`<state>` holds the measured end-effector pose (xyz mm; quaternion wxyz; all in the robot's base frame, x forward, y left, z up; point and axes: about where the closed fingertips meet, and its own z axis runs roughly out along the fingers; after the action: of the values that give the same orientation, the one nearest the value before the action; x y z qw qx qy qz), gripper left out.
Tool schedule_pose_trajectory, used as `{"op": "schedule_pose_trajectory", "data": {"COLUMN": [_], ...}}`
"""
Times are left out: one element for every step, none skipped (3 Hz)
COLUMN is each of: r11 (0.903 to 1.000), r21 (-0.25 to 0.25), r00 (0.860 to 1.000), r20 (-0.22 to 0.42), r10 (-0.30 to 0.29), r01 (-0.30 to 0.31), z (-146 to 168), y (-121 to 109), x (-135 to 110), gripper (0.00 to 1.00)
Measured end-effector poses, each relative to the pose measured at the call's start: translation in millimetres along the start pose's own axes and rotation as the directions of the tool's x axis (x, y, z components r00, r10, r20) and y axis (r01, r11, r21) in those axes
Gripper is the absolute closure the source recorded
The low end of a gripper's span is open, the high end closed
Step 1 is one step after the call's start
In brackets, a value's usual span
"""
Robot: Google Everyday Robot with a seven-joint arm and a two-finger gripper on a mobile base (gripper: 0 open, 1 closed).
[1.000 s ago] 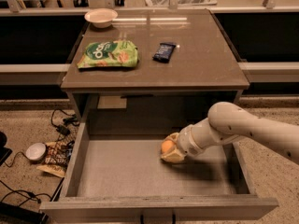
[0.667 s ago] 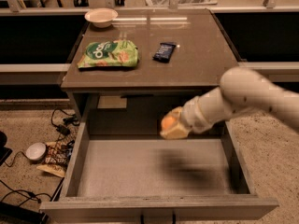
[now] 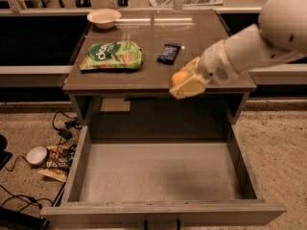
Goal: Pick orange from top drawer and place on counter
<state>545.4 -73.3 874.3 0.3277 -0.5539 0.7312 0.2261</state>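
Observation:
My gripper (image 3: pixel 184 82) is shut on the orange (image 3: pixel 178 76), a small round fruit showing between the pale fingers. It hangs in the air above the open top drawer (image 3: pixel 158 171), level with the front edge of the counter (image 3: pixel 192 37). The drawer's grey floor lies bare below. The white arm reaches in from the upper right.
On the counter lie a green snack bag (image 3: pixel 112 55), a dark blue bar (image 3: pixel 169 52) and a white bowl (image 3: pixel 104 17) at the back. On the floor to the left are cables, a small white dish (image 3: pixel 36 155) and a wrapper (image 3: pixel 56 162).
The gripper has risen with the orange from the drawer's floor to the height of the counter's front edge, moving back toward the cabinet.

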Motion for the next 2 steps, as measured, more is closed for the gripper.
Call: {"op": "schedule_pose_trajectory", "data": {"r11": [0.9929,0.9736], "r21": [0.119,0.228], "r00": [0.999,0.996], "r20": [0.032,0.087], "r10": [0.002,-0.007], "r01": [-0.005,-0.014], "z": [-42,-68], "y": [-42,-81], "x": [-41,-66], "gripper": [1.00,1.00]}}
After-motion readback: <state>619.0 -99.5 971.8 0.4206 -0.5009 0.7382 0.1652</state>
